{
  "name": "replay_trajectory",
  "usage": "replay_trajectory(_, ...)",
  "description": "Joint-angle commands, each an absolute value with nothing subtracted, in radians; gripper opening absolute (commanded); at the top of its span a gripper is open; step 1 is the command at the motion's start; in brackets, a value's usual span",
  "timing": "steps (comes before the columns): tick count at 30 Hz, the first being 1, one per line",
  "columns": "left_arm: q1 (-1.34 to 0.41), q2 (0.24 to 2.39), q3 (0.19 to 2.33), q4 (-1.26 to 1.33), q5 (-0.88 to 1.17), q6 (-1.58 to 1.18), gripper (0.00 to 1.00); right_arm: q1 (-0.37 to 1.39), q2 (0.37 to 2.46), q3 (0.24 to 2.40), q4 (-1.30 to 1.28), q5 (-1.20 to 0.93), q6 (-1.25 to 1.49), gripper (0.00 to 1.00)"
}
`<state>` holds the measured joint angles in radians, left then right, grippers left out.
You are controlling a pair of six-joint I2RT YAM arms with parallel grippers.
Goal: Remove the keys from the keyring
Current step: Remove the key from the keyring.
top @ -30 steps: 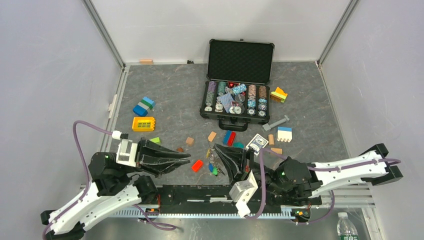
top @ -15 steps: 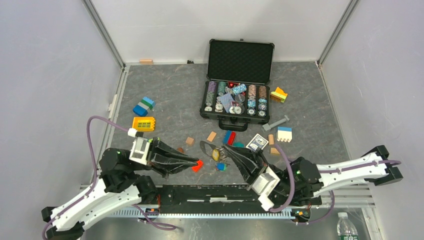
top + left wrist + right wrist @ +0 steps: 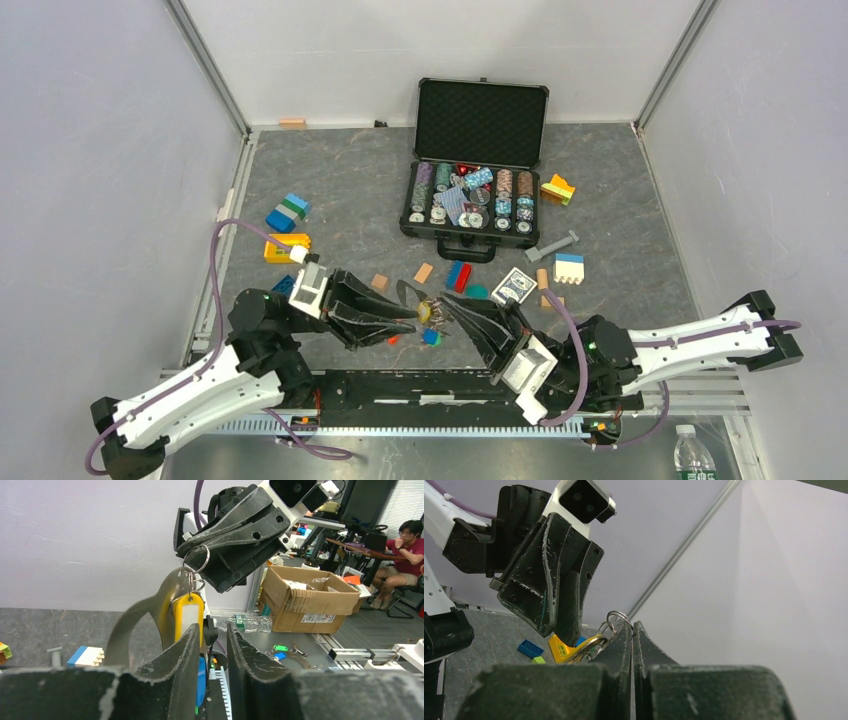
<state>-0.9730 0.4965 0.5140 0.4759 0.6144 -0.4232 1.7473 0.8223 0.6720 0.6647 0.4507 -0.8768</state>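
My right gripper (image 3: 632, 627) clamped on keyring (image 3: 185, 560), held above near middle of table (image 3: 340, 190); keys (image 3: 187, 615) dangle below. My left gripper (image 3: 215, 630) just left, jaws slightly apart beside yellow-headed key. Step: gripping first key. Next needs firm pinch, then sliding key round wire.

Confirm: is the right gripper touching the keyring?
Touching. The left wrist view shows the keyring pinched between the shut fingertips of the right gripper, with the keys dangling below.

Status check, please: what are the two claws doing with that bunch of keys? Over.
Right gripper shut on the keyring, keys hanging below. Left gripper slightly open, tips beside the yellow key. Nothing blocking between them.
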Motion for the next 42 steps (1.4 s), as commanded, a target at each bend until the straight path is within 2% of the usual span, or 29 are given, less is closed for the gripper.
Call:
replay_trajectory(1, -0.976, 0.506, 0.496, 0.548, 0.618, -0.452, 0.35, 1.753, 0.816, 0.676, 0.750, 0.415, -0.853, 0.00)
replay_trajectory(6, -0.974, 0.507, 0.481, 0.548, 0.609, -0.440, 0.41, 1.753, 0.809, 0.676, 0.744, 0.388, -0.840, 0.00)
replay_trajectory(22, -0.974, 0.529, 0.468, 0.558, 0.595, -0.432, 0.47, 1.753, 0.805, 0.676, 0.721, 0.347, -0.817, 0.00)
replay_trajectory(42, -0.975, 0.584, 0.475, 0.647, 0.619, -0.478, 0.47, 1.753, 0.801, 0.670, 0.719, 0.341, -0.810, 0.00)
